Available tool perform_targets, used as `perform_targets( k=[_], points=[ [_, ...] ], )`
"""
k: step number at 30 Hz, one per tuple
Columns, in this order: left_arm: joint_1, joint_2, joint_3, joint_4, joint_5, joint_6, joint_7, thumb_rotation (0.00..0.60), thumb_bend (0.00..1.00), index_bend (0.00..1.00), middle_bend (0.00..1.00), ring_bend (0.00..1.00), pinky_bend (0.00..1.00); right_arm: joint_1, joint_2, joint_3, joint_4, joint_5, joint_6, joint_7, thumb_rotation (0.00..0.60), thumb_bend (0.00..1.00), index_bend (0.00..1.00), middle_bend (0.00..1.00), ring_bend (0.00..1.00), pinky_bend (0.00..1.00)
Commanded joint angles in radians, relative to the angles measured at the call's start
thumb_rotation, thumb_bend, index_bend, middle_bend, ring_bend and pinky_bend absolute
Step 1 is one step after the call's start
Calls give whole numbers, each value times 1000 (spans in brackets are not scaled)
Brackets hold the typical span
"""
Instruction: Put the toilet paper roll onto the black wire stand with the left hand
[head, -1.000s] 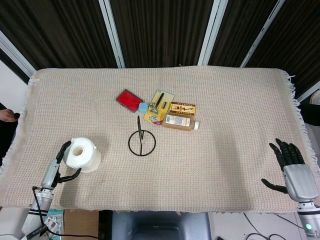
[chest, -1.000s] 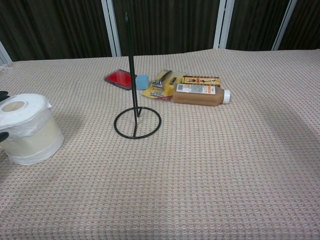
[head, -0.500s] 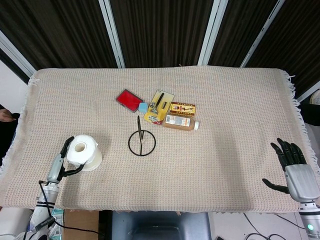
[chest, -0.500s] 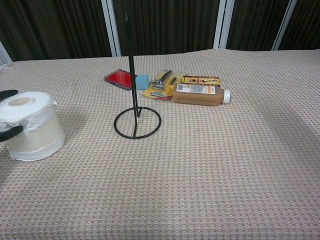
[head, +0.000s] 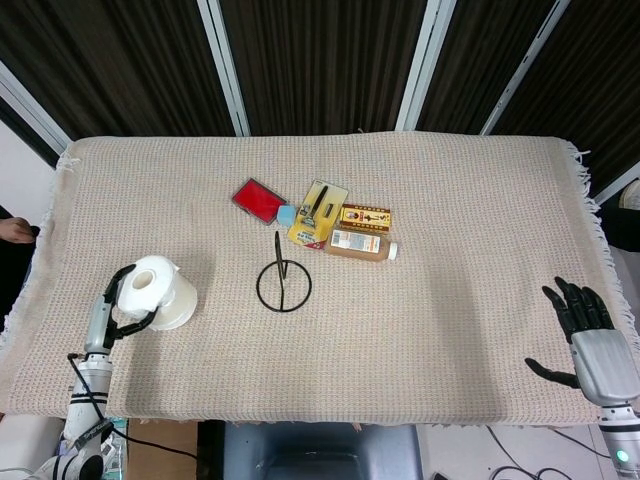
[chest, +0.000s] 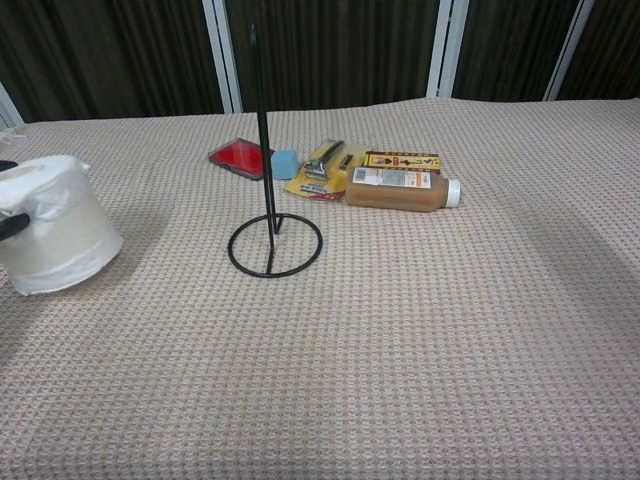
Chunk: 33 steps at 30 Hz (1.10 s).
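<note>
White paper roll is gripped by the left hand, cropped in chest view; only head view shows the right hand, open.

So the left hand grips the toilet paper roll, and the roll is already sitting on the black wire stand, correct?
Not quite. The left hand does grip the toilet paper roll, but the roll is not on the black wire stand. The head view shows it off to the stand's left, apart from it, with the stand's rod bare.

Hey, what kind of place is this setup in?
Probably a lab or test room, not a home: a table under a beige woven cloth, dark curtains behind, and unrelated props like a black wire stand and brown bottle.
</note>
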Motion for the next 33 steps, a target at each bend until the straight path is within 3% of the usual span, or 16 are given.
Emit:
perform_targets(
  k=[1,5,9,14,18,25,33],
  points=[
    [-2,21,-41,-44,37,95,36,600,776,675,803,797,999,0,0,-2,0,-2,-1,-1,600,65,0,0,0,0],
    [-32,54,-101,-113,102,213,72,600,783,681,805,800,1000,1,0,-4,-1,-4,-5,-3,600,65,0,0,0,0],
    [-85,82,-166,-201,132,254,97,600,782,682,806,802,1000,3,-1,-4,-1,-1,-11,-6,600,65,0,0,0,0],
    [-183,111,-263,-311,50,150,125,600,775,682,807,805,1000,7,-4,-6,-1,0,-22,-12,600,65,0,0,0,0],
    [-225,133,-308,-391,-41,59,117,600,772,682,806,804,1000,8,-4,-4,0,4,-25,-12,600,65,0,0,0,0],
    [-260,143,-331,-483,-106,5,122,600,769,682,806,804,1000,12,-1,-2,1,10,-32,-5,600,65,0,0,0,0],
    [-249,154,-272,-578,-95,5,183,600,767,682,806,804,1000,8,4,-8,-4,-5,-21,1,600,65,0,0,0,0]
  ],
)
